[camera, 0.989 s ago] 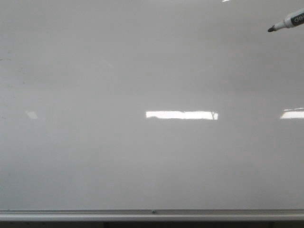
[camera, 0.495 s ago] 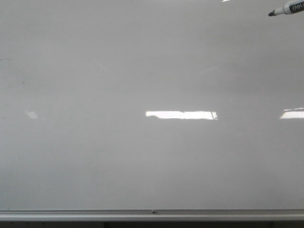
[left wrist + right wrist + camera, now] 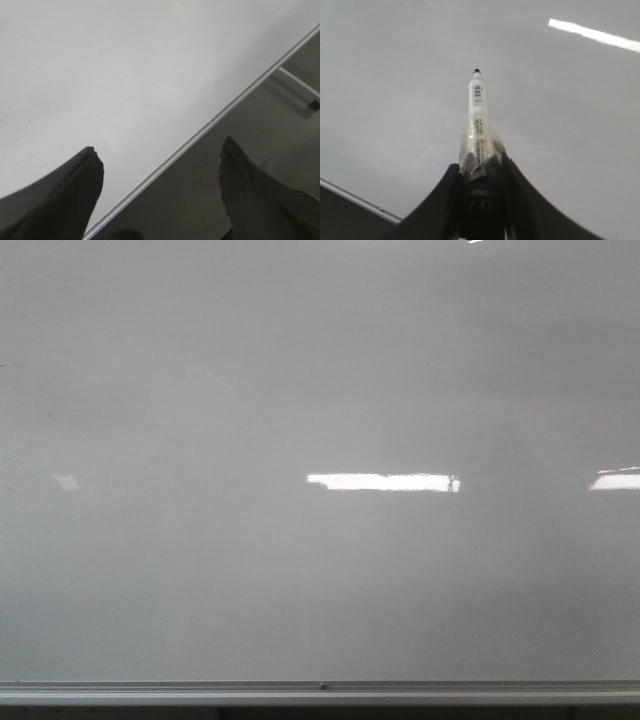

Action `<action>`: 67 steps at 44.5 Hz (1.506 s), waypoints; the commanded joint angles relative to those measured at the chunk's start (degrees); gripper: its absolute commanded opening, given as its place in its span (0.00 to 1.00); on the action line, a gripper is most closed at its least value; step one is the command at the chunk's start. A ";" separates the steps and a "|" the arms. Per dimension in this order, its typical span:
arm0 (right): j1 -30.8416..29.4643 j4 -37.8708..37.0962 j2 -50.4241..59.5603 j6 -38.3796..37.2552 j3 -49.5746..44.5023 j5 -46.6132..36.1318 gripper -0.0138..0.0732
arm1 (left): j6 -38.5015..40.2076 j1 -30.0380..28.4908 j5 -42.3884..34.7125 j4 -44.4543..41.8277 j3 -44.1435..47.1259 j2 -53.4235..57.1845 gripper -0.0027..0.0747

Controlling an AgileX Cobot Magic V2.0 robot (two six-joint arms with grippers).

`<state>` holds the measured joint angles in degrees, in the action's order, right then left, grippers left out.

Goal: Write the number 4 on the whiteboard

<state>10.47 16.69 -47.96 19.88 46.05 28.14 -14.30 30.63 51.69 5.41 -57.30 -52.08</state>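
Glossy grey-white, the whiteboard [image 3: 320,440] fills our front view, with its silver rail [image 3: 320,690] running along the bottom and bright light bars reflected across it. We see no number 4 anywhere on it; apart from a few faint specks near the left edge, the surface is unmarked, so we judge that the writing has not begun. Our right gripper [image 3: 480,175] has its fingers clenched on the marker [image 3: 478,120], whose dark uncapped tip points toward the board; whether the tip touches the surface we cannot tell, and neither it nor the arm shows in the front view. Our left gripper [image 3: 157,165] has its fingers spread wide and holds nothing, poised over the board's lower edge. The step in hand looks like bringing the pen to a starting point. The next move calls for pressing the tip lightly against the board and drawing the first downward stroke.
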 commanded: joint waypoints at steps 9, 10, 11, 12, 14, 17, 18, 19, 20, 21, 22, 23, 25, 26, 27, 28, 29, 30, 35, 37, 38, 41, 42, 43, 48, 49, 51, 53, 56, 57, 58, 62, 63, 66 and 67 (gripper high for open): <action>-0.42 0.93 -7.90 0.30 1.65 -17.09 0.02 | 0.54 -0.01 -3.75 0.56 -1.43 0.46 0.66; -0.42 0.93 -8.44 0.31 1.65 -18.18 0.02 | 0.54 -0.01 -3.75 0.56 -1.43 0.46 0.66; -0.42 0.93 -9.16 0.31 1.65 -18.99 0.02 | 0.54 -0.01 -3.75 0.56 -1.43 0.46 0.66; -0.42 0.93 -9.68 0.31 1.65 -19.76 0.02 | 0.54 -0.01 -3.75 0.56 -1.43 0.46 0.66; -0.42 0.93 -10.70 0.31 1.65 -21.40 0.02 | 0.54 -0.01 -3.75 0.56 -1.43 0.46 0.66; -0.42 0.93 -12.44 0.31 1.65 -23.17 0.02 | 0.54 -0.01 -3.75 0.56 -1.43 0.46 0.66; -0.42 0.93 -13.09 0.31 1.65 -23.58 0.02 | 0.54 -0.01 -3.75 0.56 -1.43 0.46 0.66; -0.42 0.93 -13.61 0.31 1.70 -24.01 0.02 | 0.54 -0.01 -3.75 0.56 -1.43 0.46 0.66; -0.42 0.93 -14.06 0.31 1.70 -24.46 0.02 | 0.54 -0.01 -3.75 0.56 -1.43 0.46 0.66; -0.42 0.93 -14.54 0.31 1.70 -24.74 0.02 | 0.54 -0.01 -3.75 0.56 -1.43 0.46 0.66; -0.42 0.93 -15.07 0.31 1.70 -25.03 0.02 | 0.54 -0.01 -3.75 0.56 -1.43 0.46 0.66; -0.42 0.93 -15.52 0.31 1.70 -25.37 0.02 | 0.54 -0.01 -3.75 0.56 -1.43 0.46 0.66; -0.42 0.93 -16.43 0.31 1.70 -25.92 0.02 | 0.54 -0.01 -3.75 0.56 -1.43 0.46 0.66; -0.42 0.93 -16.84 0.31 1.70 -26.23 0.02 | 0.54 -0.01 -3.75 0.56 -1.43 0.46 0.66; -0.42 0.93 -17.16 0.31 1.70 -26.46 0.02 | 0.54 -0.01 -3.75 0.56 -1.43 0.46 0.66; -0.42 0.93 -17.67 0.31 1.70 -26.70 0.02 | 0.54 -0.01 -3.75 0.56 -1.43 0.46 0.66; -0.42 0.93 -17.97 0.31 1.70 -26.83 0.02 | 0.54 -0.01 -3.75 0.56 -1.43 0.46 0.66; -0.42 0.93 -18.28 0.31 1.70 -27.10 0.02 | 0.54 -0.01 -3.75 0.56 -1.43 0.46 0.66; -0.42 0.93 -19.88 0.31 1.70 -27.51 0.02 | 0.54 -0.01 -3.75 0.56 -1.43 0.46 0.66; -0.42 0.93 -20.40 0.36 1.70 -27.51 0.02 | 0.54 -0.01 -3.75 0.56 -1.43 0.46 0.66; -0.42 0.93 -20.66 0.36 1.70 -27.51 0.02 | 0.54 -0.01 -3.75 0.56 -1.43 0.46 0.66; -0.42 0.93 -21.57 0.36 1.70 -27.05 0.02 | 0.54 -0.01 -3.75 0.56 -1.43 0.46 0.66; -0.34 0.93 -21.80 0.36 1.70 -26.57 0.02 | 0.54 -0.01 -3.75 0.56 -1.43 0.46 0.66; -0.29 0.93 -22.07 0.36 1.70 -26.00 0.02 | 0.54 -0.01 -3.75 0.56 -1.43 0.46 0.66; 0.09 0.93 -23.09 0.36 1.70 -21.57 0.02 | 0.54 -0.01 -3.75 0.56 -1.43 0.46 0.66; 0.23 0.93 -23.24 0.36 1.70 -20.36 0.02 | 0.54 -0.01 -3.75 0.56 -1.43 0.46 0.66; 0.37 0.93 -23.51 0.41 1.70 -18.93 0.02 | 0.54 -0.01 -3.84 0.56 -1.43 0.46 0.66; 0.43 0.93 -23.67 0.85 1.70 -17.80 0.02 | 0.54 -0.01 -3.88 0.56 -1.43 0.46 0.66; 0.43 0.93 -23.75 1.22 1.70 -16.90 0.02 | 0.54 -0.01 -4.03 0.56 -1.43 0.46 0.66; 0.43 0.93 -23.75 1.27 1.70 -16.74 0.02 | 0.54 -0.01 -4.03 0.56 -1.43 0.46 0.66; 0.43 0.93 -23.75 1.27 1.70 -16.59 0.02 | 0.54 -0.01 -4.03 0.56 -1.43 0.46 0.66; 0.43 0.93 -23.75 1.77 1.70 -16.56 0.02 | 0.54 -0.01 -4.03 0.56 -1.43 0.46 0.66; 0.30 0.93 -23.75 2.00 1.70 -16.50 0.02 | 0.54 -0.01 -4.03 0.56 -1.43 0.46 0.66; -0.55 0.93 -23.75 3.02 1.70 -16.01 0.02 | 0.54 -0.01 -4.03 0.56 -1.43 0.46 0.66; -1.03 0.93 -23.70 3.06 1.70 -15.78 0.02 | 0.54 -0.01 -4.03 0.56 -1.43 0.46 0.66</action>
<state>10.77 17.39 -72.87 21.45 46.05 14.88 -14.30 30.63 51.60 5.41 -57.30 -52.08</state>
